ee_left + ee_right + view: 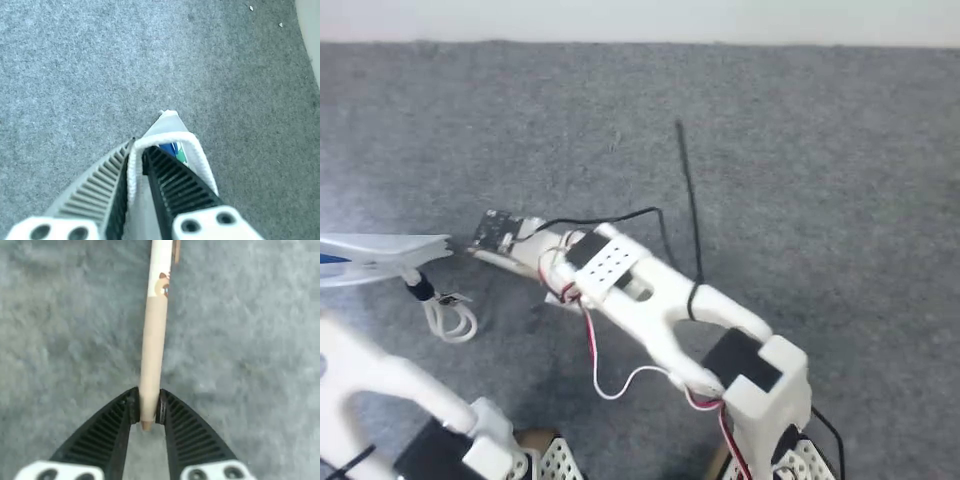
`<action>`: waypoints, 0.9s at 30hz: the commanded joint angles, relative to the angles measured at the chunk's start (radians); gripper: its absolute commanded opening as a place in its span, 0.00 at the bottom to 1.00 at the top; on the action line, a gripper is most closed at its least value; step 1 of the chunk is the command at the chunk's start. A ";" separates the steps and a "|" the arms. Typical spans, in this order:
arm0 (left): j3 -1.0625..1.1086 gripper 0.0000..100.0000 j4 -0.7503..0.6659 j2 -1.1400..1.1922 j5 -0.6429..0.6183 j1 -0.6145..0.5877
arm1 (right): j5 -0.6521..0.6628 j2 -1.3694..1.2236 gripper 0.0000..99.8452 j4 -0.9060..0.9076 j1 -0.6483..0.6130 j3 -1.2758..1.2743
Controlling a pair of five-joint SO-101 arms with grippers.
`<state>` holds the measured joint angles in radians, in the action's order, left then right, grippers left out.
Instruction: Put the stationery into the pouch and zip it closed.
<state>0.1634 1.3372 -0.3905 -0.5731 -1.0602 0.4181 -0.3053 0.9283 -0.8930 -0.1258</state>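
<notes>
My right gripper (147, 407) is shut on the lower end of a beige pen (152, 335) with a small brown print, which sticks out ahead over the grey carpet. In the high view the right arm (620, 275) stretches toward the left, its wrist end close to the white pouch (375, 255) at the left edge. My left gripper (136, 167) is shut on the pouch (167, 125), pinching its white fabric edge; a blue and green print shows inside. A white cord (202, 160) loops past one finger.
A white cord loop (455, 320) on a black bead hangs below the pouch onto the carpet. A thin black cable (690, 200) runs across the carpet behind the right arm. Grey carpet (820, 150) covers the whole table.
</notes>
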 commanded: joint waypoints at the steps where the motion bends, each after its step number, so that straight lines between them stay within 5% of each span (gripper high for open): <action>1: -0.073 0.01 -0.028 -0.011 -0.008 0.000 | 0.000 0.127 0.01 0.059 0.068 0.025; 27: -0.073 0.01 -0.026 -0.008 -0.006 0.061 | 0.002 0.355 0.01 0.705 0.414 0.028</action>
<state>0.1588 1.3357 -0.3905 -0.5731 -1.0219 0.4181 -0.0276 1.5635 -0.5125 -0.1258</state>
